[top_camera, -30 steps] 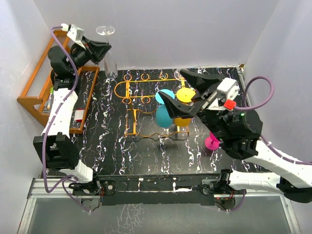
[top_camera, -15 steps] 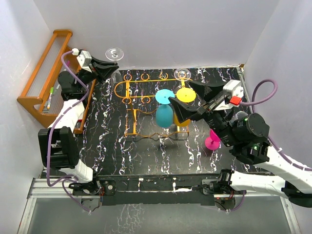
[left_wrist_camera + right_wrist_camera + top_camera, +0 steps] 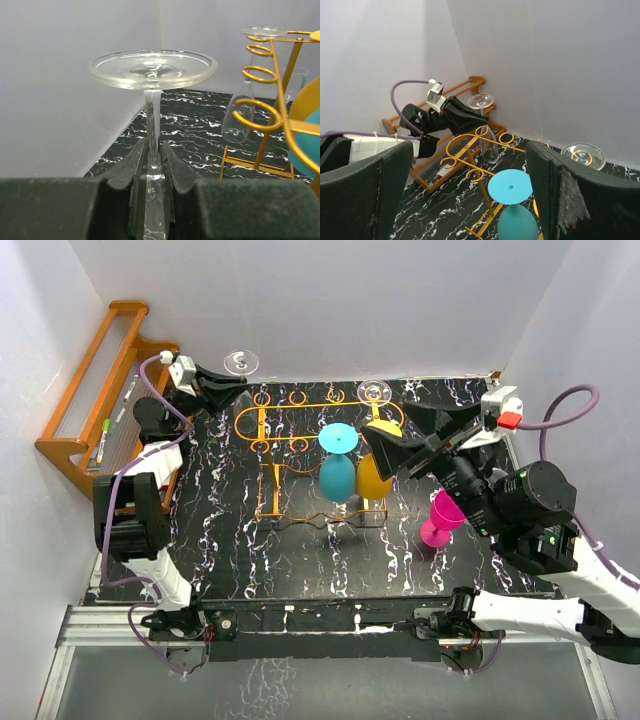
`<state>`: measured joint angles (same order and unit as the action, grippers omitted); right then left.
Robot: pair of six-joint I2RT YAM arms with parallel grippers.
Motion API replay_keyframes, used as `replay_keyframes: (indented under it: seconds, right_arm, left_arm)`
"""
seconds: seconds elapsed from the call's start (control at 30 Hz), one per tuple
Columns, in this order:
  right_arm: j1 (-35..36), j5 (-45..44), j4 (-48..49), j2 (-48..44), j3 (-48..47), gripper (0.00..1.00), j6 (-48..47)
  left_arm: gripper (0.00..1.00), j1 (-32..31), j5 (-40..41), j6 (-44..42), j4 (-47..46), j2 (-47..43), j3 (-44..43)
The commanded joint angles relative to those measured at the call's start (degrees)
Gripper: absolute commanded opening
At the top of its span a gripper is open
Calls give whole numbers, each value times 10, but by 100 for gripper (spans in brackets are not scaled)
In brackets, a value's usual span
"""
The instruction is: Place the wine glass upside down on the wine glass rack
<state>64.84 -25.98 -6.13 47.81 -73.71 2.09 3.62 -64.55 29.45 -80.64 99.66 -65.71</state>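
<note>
A clear wine glass (image 3: 152, 67) hangs upside down, foot up, with my left gripper (image 3: 153, 150) shut on its stem. From above, the glass foot (image 3: 241, 362) floats at the back-left corner of the orange wire wine glass rack (image 3: 300, 405), and the left gripper (image 3: 232, 388) sits just left of the rack's oval rail. The right wrist view shows the glass bowl (image 3: 489, 142) hanging beside the corner ring loops of the rack (image 3: 465, 137). My right gripper (image 3: 415, 435) stands open over the rack's right end, nothing between its fingers (image 3: 580, 190).
A teal glass (image 3: 337, 475), a yellow glass (image 3: 372, 478) and another clear glass (image 3: 373, 392) hang upside down in the rack. A pink glass (image 3: 440, 518) stands on the table right of the rack. A wooden shelf (image 3: 100, 410) lines the left wall.
The left gripper has carried the clear glass down beside the rack's back-left corner. The right arm has drawn back to the right.
</note>
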Motion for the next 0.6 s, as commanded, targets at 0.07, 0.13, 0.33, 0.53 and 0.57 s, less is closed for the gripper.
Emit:
replay_keyframes:
  seconds: [0.07,0.13,0.33,0.53,0.57]
  right_arm:
    - [2,-152,-122,18,-42,98,94]
    - [2,-238,-220,24,-66,98,167]
    - [3,-339,-393,-27,-54,92,318]
    - [3,-340,-458,59,-95,94,350]
    - [3,-342,-433,57,-91,94,328]
  left_arm:
    - [0,-11,9,-6,-95,19,7]
    - [0,-19,10,-11,-106,27,11]
    - [0,-30,3,-5,-132,55,2]
    - [0,-41,12,-2,-147,39,13]
    - [0,-42,15,-3,-146,35,14]
